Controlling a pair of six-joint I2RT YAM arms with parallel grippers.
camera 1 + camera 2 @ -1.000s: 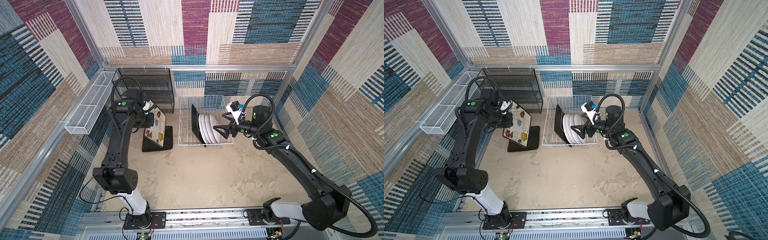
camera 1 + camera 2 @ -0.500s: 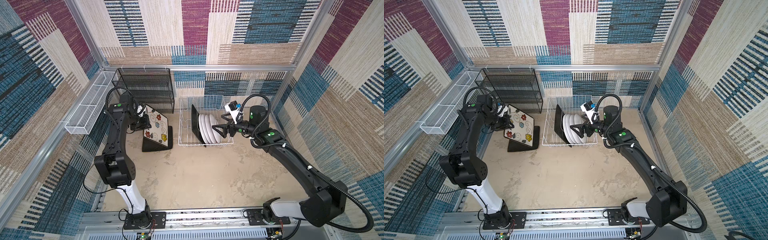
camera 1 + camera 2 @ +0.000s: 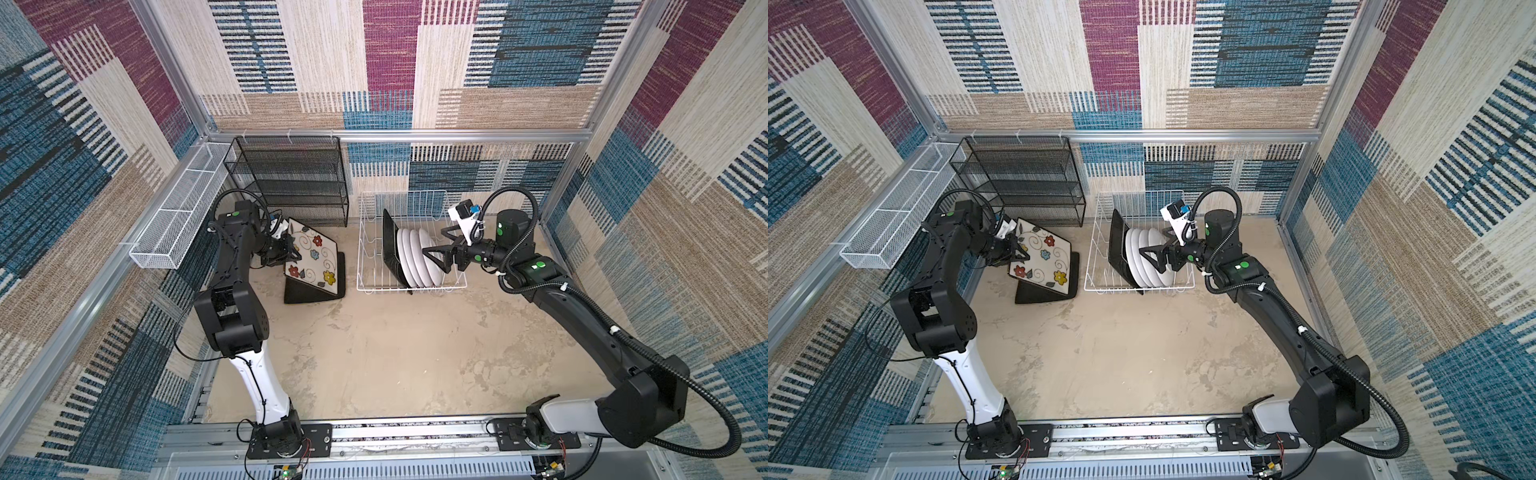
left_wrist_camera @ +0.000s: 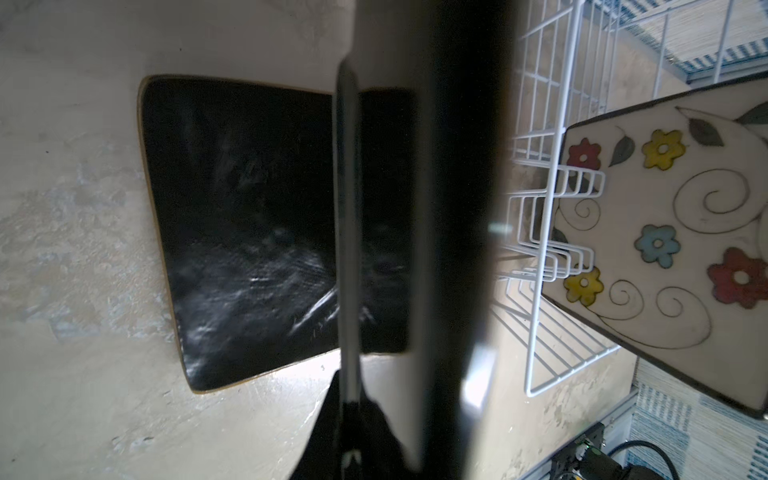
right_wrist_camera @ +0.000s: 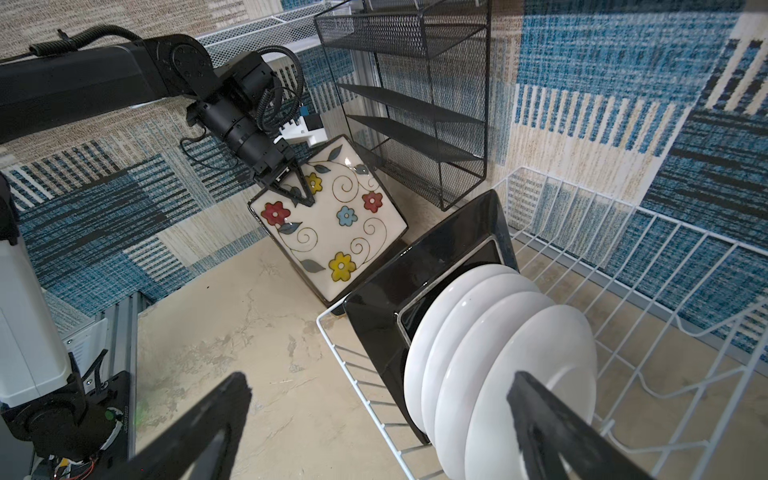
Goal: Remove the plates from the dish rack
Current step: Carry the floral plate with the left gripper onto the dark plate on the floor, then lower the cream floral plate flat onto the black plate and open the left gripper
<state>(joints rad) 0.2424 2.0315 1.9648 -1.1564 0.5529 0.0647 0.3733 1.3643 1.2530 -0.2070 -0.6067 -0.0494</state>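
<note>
Square plate (image 3: pixel 316 261) (tilted) pinched at its edge by left end effector (image 3: pixel 292 254).

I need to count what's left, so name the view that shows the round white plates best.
The right wrist view: four round white plates stand close, every rim distinct, in the dish rack. Both top views show them small, overlapped by the right pincer. The left wrist view shows none.

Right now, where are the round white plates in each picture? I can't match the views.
In a top view: the round white plates stand just right of centre.
In a top view: they stand just left of centre.
Left wrist: not visible.
Right wrist: lower right, close up.
Shared landmark: the white dish rack, in all four.
</note>
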